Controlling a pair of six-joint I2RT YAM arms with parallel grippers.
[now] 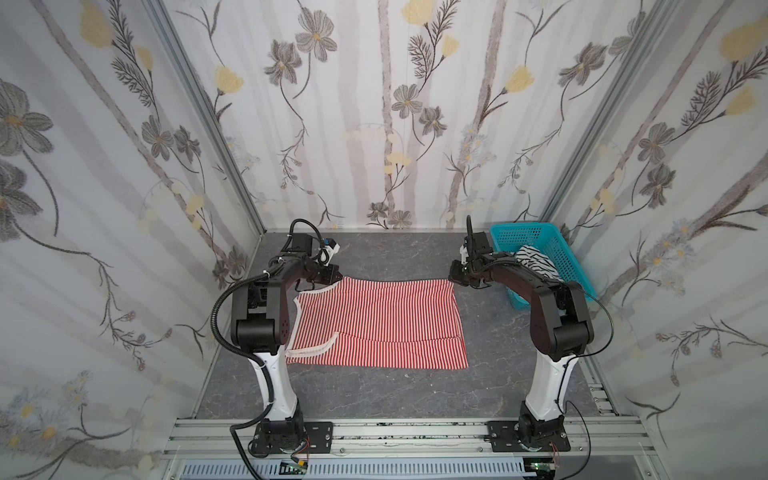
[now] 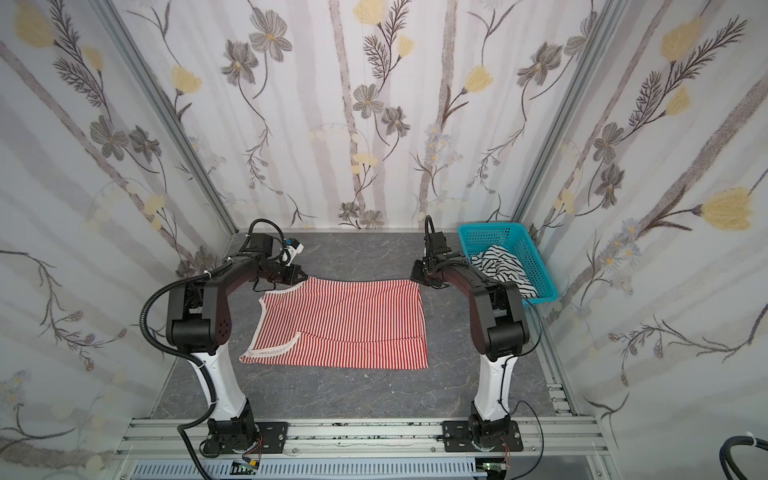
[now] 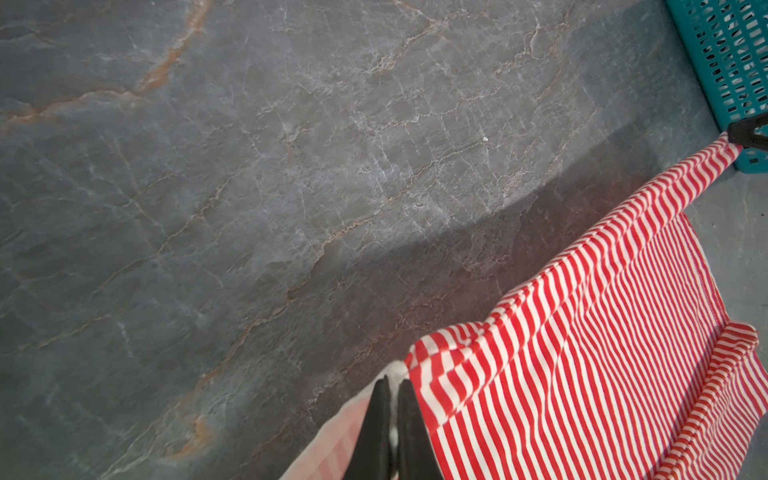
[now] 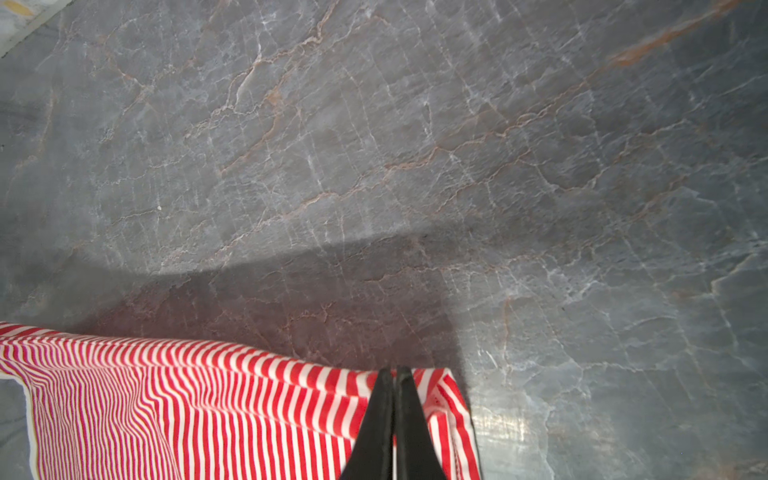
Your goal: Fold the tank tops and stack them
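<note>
Red-and-white striped knit stretches between two robot arms: the red-and-white tank top (image 1: 378,324) (image 2: 345,324) lies sideways in the middle of the grey marble-patterned table (image 1: 395,399), straps toward the left arm, hem toward the right. The left gripper (image 1: 335,277) (image 3: 394,384) has its fingers pinched shut on the far corner at the white-trimmed strap end. The right gripper (image 1: 454,280) (image 4: 394,374) is clamped on the far corner at the hem.

Both wrist views show that far edge (image 3: 602,232) raised off the surface and pulled fairly straight, with a shadow on the marble beneath it. The near edge rests flat on the table, a white-trimmed strap (image 1: 311,351) lying at its left end.

Bare table runs from the lifted edge to the back wall, and a broad strip lies open between the near edge and the front rail. To the right, a gap of bare marble separates the hem from the teal basket (image 1: 521,227) (image 2: 490,226), which sits in the far right corner. The black-and-white tank top (image 1: 536,259) (image 2: 503,266) lies crumpled inside it, partly behind the right arm.
</note>
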